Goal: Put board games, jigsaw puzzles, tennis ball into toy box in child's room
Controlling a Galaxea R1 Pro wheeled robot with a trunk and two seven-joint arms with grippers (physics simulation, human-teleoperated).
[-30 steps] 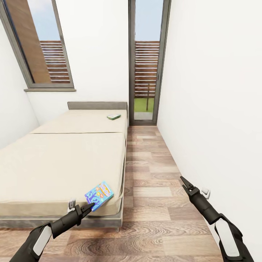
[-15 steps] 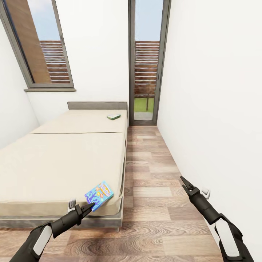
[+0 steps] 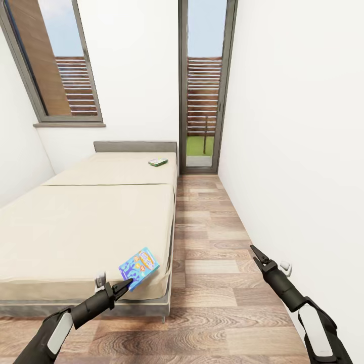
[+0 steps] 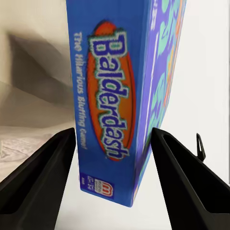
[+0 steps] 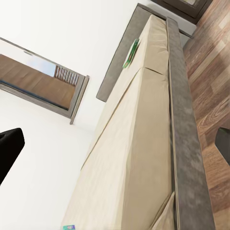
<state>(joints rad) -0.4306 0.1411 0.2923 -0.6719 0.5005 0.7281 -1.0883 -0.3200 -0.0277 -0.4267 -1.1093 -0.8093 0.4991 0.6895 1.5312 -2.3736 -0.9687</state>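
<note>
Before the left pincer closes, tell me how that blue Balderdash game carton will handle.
The blue, flat rectangular Balderdash carton looks stiff: its edges run straight, so it should not flop. It seems tilted up at the corner of the cream-beige bed, so a nudge may tip or slide it off. The left pincer straddles its narrow spine, and the printed faces look smooth, possibly slippery.

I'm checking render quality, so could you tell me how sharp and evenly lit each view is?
Head view: flat even light, wide-angle slant in the window frame. Left wrist view: Balderdash box lettering slightly soft between the crisp near fingers, soft shadow on the bed behind. Right wrist view: tilted, bed frame crisp, wall washed out.
</note>
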